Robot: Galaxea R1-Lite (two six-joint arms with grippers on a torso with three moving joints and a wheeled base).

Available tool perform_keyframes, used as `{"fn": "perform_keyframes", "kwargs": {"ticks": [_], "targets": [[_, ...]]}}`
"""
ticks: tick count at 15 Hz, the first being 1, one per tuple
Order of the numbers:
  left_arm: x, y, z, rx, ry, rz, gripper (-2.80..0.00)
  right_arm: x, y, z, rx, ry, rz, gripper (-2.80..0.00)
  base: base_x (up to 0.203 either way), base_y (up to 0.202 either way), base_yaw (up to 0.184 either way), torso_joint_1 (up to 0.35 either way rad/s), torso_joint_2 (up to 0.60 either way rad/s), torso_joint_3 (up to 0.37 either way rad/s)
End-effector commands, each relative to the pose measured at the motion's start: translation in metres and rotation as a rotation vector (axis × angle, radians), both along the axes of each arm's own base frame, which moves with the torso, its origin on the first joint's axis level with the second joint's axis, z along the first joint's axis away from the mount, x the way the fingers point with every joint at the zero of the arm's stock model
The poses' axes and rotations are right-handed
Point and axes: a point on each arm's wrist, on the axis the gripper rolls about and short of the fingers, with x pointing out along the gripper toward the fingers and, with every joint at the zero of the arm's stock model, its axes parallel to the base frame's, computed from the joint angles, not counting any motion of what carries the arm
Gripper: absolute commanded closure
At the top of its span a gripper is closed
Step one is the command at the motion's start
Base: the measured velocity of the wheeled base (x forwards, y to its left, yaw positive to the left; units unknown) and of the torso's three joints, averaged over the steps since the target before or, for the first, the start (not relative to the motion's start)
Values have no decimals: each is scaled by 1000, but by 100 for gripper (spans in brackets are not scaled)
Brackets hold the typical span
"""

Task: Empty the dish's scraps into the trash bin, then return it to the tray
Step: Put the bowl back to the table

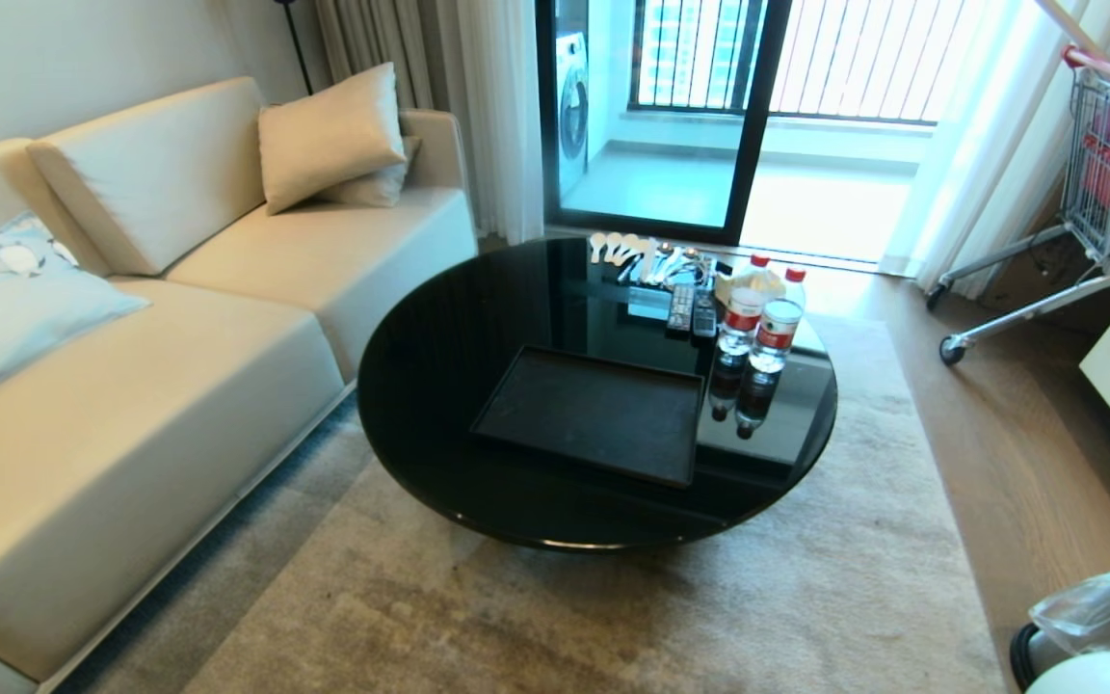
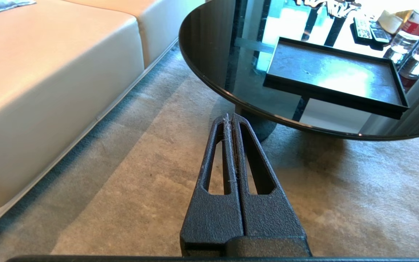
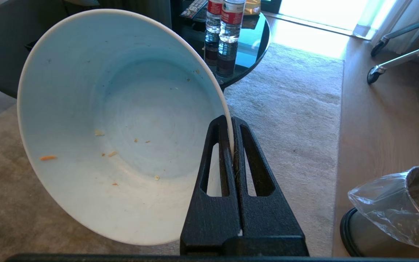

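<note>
The right end effector (image 3: 232,145) pinches the rim of the dish (image 3: 122,127) between its two pressed-together fingers, holding the white bowl tipped on edge over the rug (image 3: 286,120), beside the trash bin (image 3: 395,211). Only crumbs and one small orange fragment cling inside, so the scraps look already dumped. The tray (image 1: 594,413) sits bare on the black tabletop (image 1: 449,366), well apart from the bowl.

The grip is a thin pinch on one edge of a smooth, deep bowl, so the bowl could pivot or slip out while it is carried. Leftover crumbs may fall onto the rug. Two water bottles (image 1: 762,323) stand just beside the tray and could be knocked on the approach. The left end effector (image 2: 231,120) hangs pressed shut and empty over the rug.
</note>
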Motion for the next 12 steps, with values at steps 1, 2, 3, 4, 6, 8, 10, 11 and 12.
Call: {"fn": "perform_keyframes", "kwargs": {"ticks": [1, 2, 3, 4, 6, 8, 10, 11, 12], "targets": [[0, 0, 0, -1, 0, 0, 0, 0, 0, 0, -2, 1, 1, 0, 0, 0, 0, 0, 0, 0], [0, 0, 0, 0, 0, 0, 0, 0, 0, 0, -2, 1, 1, 0, 0, 0, 0, 0, 0, 0], [0, 0, 0, -1, -1, 0, 0, 0, 0, 0, -1, 1, 1, 0, 0, 0, 0, 0, 0, 0], [0, 0, 0, -1, 0, 0, 0, 0, 0, 0, -2, 1, 1, 0, 0, 0, 0, 0, 0, 0], [0, 0, 0, -1, 0, 0, 0, 0, 0, 0, -2, 1, 1, 0, 0, 0, 0, 0, 0, 0], [0, 0, 0, 0, 0, 0, 0, 0, 0, 0, -1, 0, 1, 0, 0, 0, 0, 0, 0, 0], [0, 0, 0, -1, 0, 1, 0, 0, 0, 0, -2, -2, 1, 0, 0, 0, 0, 0, 0, 0], [0, 0, 0, -1, 0, 0, 0, 0, 0, 0, -1, 1, 2, 0, 0, 0, 0, 0, 0, 0], [0, 0, 0, -1, 0, 0, 0, 0, 0, 0, 0, 1, 1, 0, 133, 0, -1, -2, 4, 8]]}}
